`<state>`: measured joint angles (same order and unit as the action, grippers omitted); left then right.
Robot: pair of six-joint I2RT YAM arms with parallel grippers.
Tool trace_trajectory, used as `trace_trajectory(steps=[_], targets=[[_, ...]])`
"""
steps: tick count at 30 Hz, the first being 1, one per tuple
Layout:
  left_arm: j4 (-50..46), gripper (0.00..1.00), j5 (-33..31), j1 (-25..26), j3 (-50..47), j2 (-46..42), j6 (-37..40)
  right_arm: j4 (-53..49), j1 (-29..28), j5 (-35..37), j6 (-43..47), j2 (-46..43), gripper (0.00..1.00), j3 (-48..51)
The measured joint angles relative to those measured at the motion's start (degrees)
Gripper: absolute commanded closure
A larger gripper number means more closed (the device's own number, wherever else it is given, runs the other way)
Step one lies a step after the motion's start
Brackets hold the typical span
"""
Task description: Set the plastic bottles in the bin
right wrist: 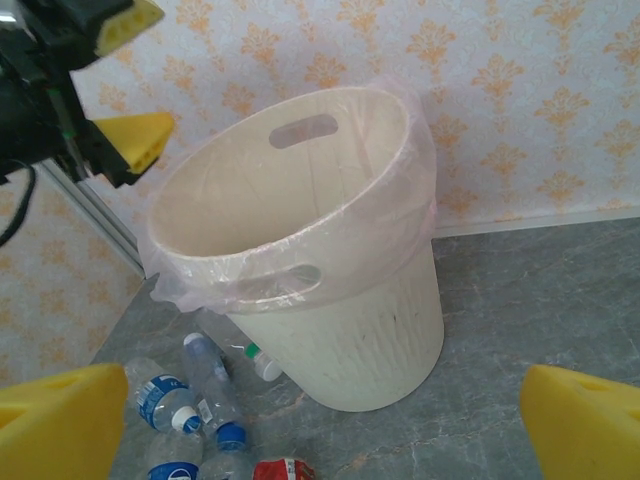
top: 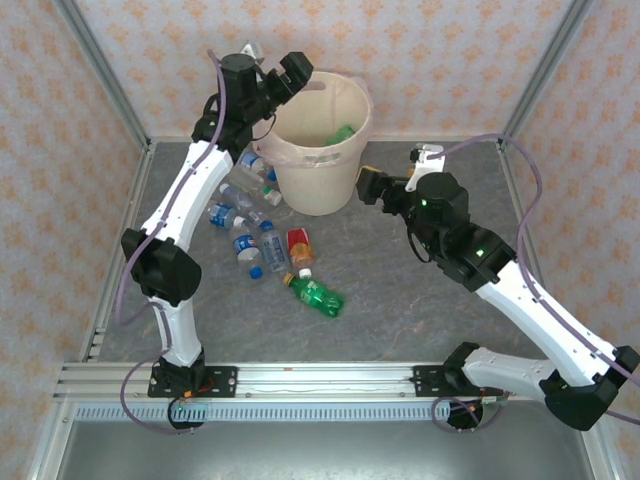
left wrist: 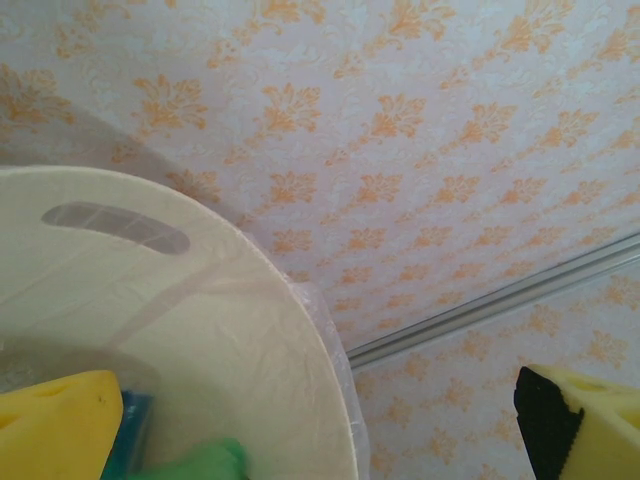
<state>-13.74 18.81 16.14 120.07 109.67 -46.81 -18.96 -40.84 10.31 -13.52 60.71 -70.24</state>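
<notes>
We are reaching our left arm (top: 185, 195) far forward and high, the left gripper (top: 297, 72) held nearly level with jaws spread wide. We are bending our right arm (top: 520, 290) inward at the elbow, the right gripper (top: 369, 186) gaping too.

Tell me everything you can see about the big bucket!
The bin is a big round bucket of cream-beige plastic, wider at the top than at the bottom, with fine vertical ribs low on its wall. It has slot handle cut-outs near the rim and a thin clear liner folded over the edge. It stands upright on the grey table near the back wall. A green bottle lies inside, and more bottles lie by its base on the left arm's side.
</notes>
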Motion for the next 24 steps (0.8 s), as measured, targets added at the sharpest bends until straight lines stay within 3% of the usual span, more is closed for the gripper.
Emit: trace_trajectory(steps=[11, 24], targets=[[-0.68, 0.01, -1.92, 0.00, -6.88, -12.33, 3.76, -1.49, -1.07, -2.60, -0.09, 2.05, 0.00, 1.42], [-1.27, 0.01, -5.86, 0.00, -30.14, -29.97, 7.32, -4.28, -6.99, -7.98, 0.33, 4.57, 0.00, 10.16]])
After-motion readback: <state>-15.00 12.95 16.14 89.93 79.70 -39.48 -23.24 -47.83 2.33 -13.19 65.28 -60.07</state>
